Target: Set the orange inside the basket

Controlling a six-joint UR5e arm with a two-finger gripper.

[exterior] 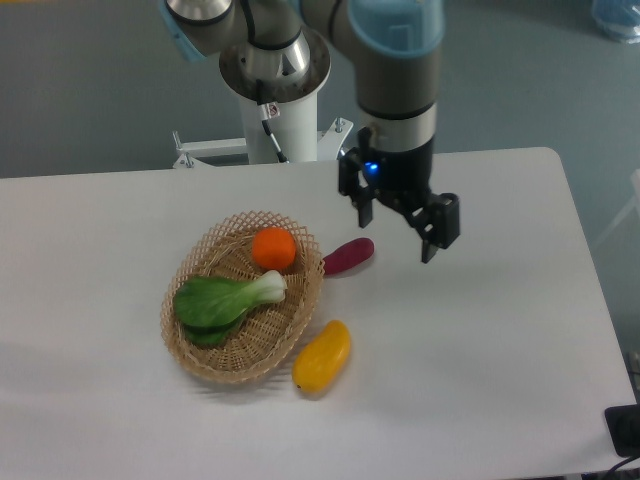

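The orange (pixel 273 248) is a small round bright-orange fruit lying inside the basket (pixel 206 362), at its far end. The basket is an oval tan wicker one with a looped rim, left of the table's middle. A green leafy vegetable with a white stem (pixel 226 299) lies in the basket beside the orange. My gripper (pixel 399 238) hangs above the table to the right of the basket, apart from it. Its two dark fingers are spread and hold nothing.
A purple oblong vegetable (pixel 348 256) lies on the white table just right of the basket's rim. An elongated yellow-orange fruit (pixel 322 356) lies by the basket's near right side. The robot's base (pixel 275 110) stands at the table's far edge.
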